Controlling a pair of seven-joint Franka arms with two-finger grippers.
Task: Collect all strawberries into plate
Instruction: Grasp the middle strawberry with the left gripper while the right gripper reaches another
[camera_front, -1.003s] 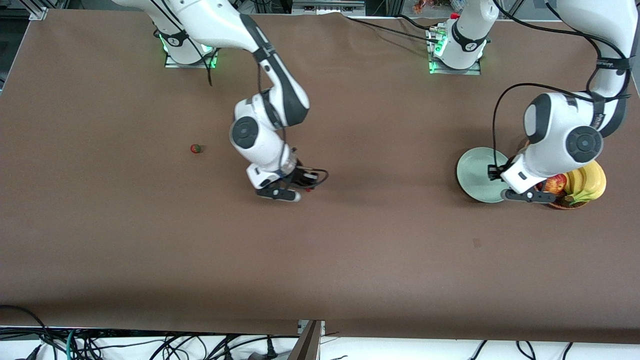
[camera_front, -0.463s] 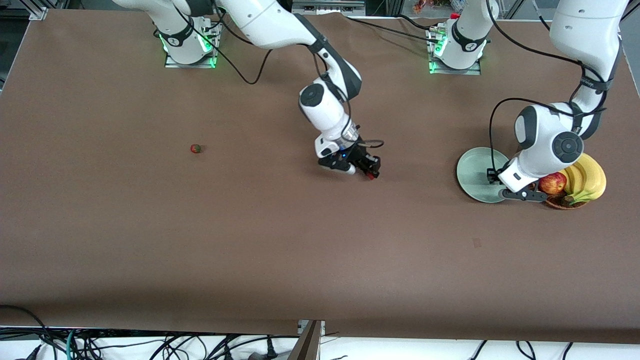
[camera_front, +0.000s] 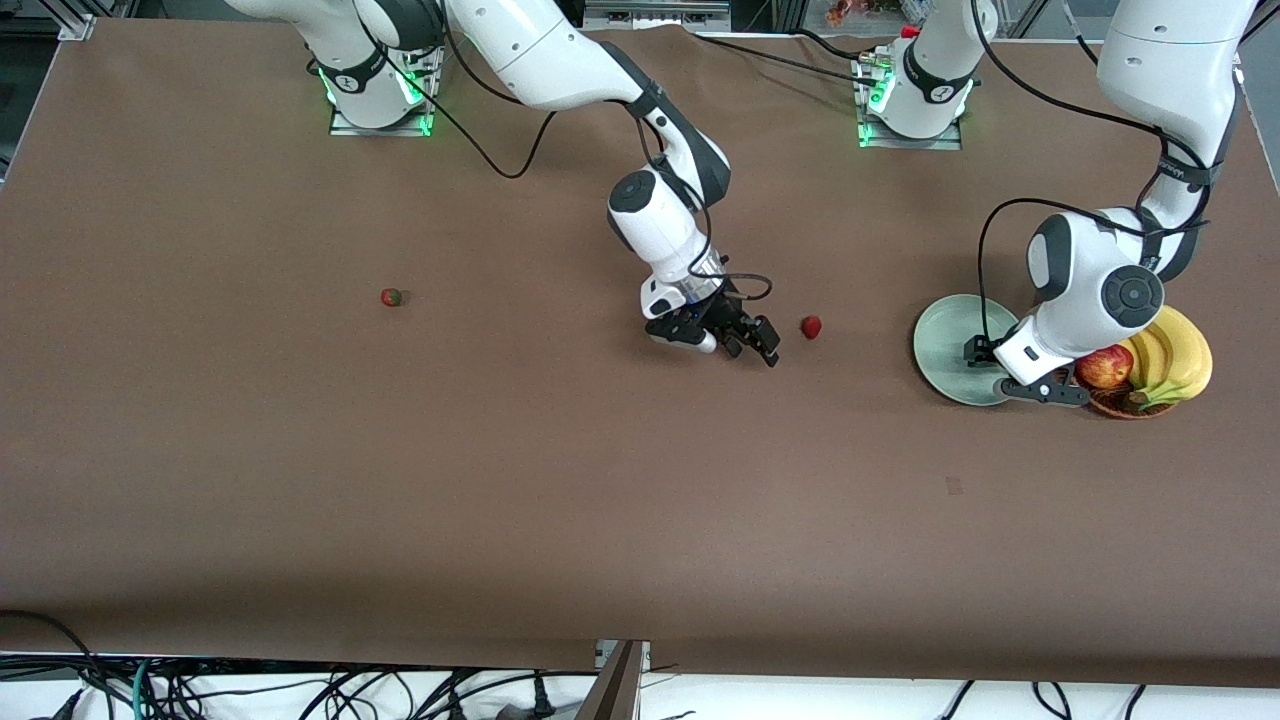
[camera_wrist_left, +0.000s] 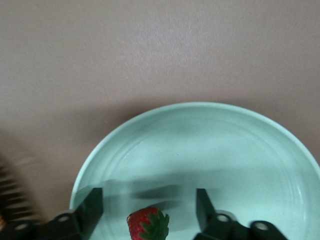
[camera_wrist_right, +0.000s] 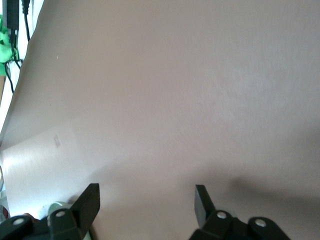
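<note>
Seen from the front camera, the left gripper (camera_front: 985, 355) hung over the plate (camera_front: 940, 345) with its fingers spread. One strawberry (camera_wrist_left: 147, 225) lay loose in the plate between them, so I took that delivery as done.

The right gripper (camera_front: 748, 340) stood low over the table's middle, fingers apart and pinching nothing. A second strawberry (camera_front: 811, 327) lay on the brown cloth at its three o'clock, between it and the plate and touching neither. The third strawberry (camera_front: 391, 297) sat well off at its nine o'clock, toward the right arm's end.

A second earlier both pincers had been pressed shut. The right one, nearer the middle then, had gripped its berry, carried it plateward and let go short of the rim.

To my eye, the next move called for re-pinching that stray berry and carrying it fully over the plate.
</note>
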